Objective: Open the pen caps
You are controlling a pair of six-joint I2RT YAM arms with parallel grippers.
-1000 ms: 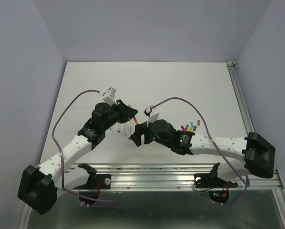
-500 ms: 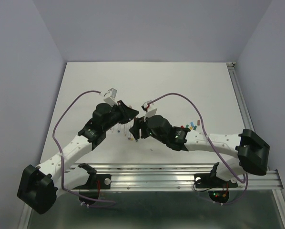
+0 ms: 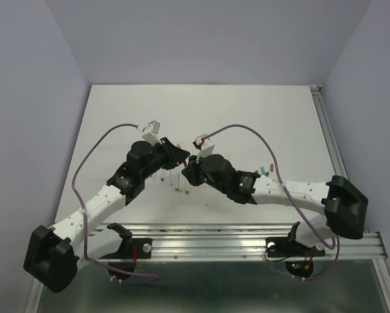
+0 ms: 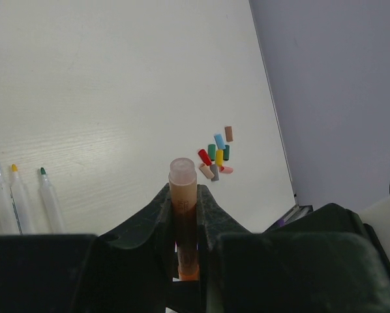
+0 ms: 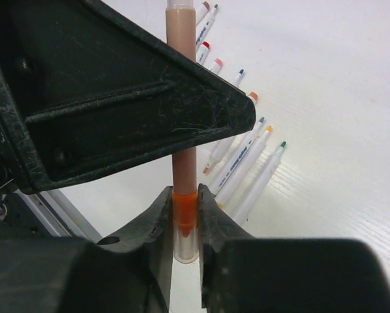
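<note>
A white, faintly wood-grained table (image 3: 247, 111) sits boxed in by plain lavender walls (image 3: 201, 39) on three sides. Aluminium rails (image 3: 234, 238) run along its near and right edges. Lighting is soft and even.

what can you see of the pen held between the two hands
The slim tan plastic pen has a brownish see-through barrel, a pale rounded end and an orange end that seems to sit inside a clear cap. It is held in the air, spanning both hands. The left hand is clamped on the barrel, and the right hand pinches the orange end. Nothing else touches it.
</note>
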